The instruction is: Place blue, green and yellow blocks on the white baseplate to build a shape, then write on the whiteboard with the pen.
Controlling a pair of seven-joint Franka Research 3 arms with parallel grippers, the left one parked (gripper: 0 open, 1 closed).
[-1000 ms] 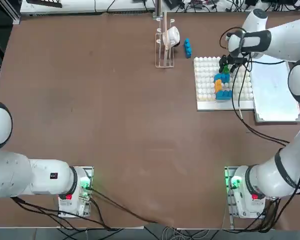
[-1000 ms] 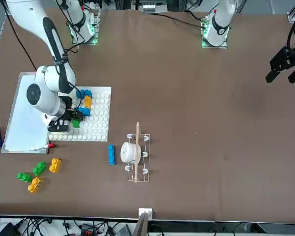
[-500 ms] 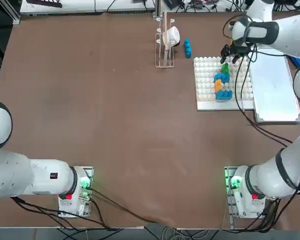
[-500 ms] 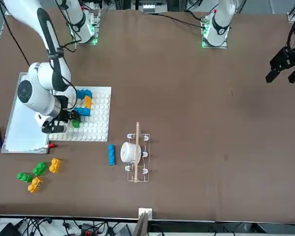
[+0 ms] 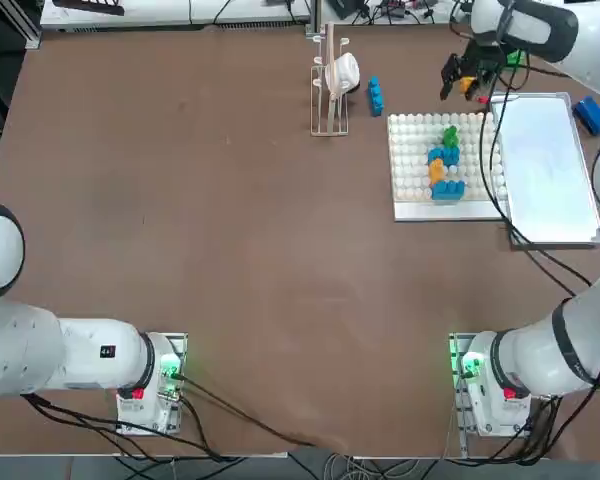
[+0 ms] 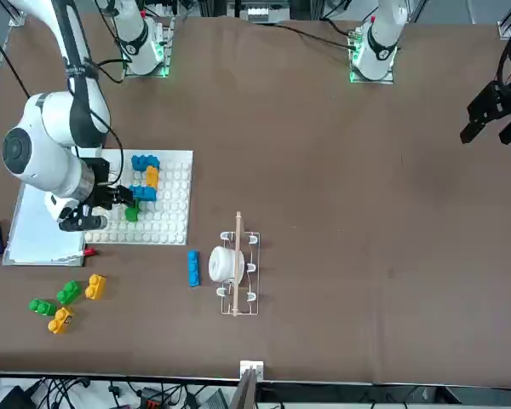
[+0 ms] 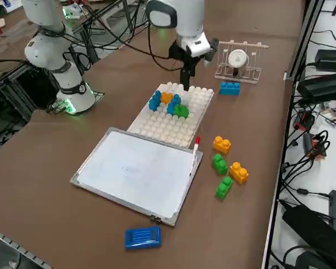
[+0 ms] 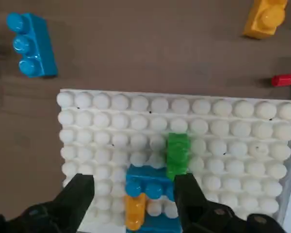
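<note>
Since the earlier overhead frames, the right gripper (image 5: 463, 78) has lifted off the green block (image 5: 450, 133) on the white baseplate (image 5: 410, 190) and risen well above it, still over the plate. From the front, a green, blue and yellow cluster stays pressed on the plate while spare blocks (image 6: 66, 302) and the pen (image 6: 83, 252), probably at the board's corner, lie nearby. From the wrist, the jaws stand wide apart holding nothing above the plate, so that brick looks placed and another pickup seems next.
</note>
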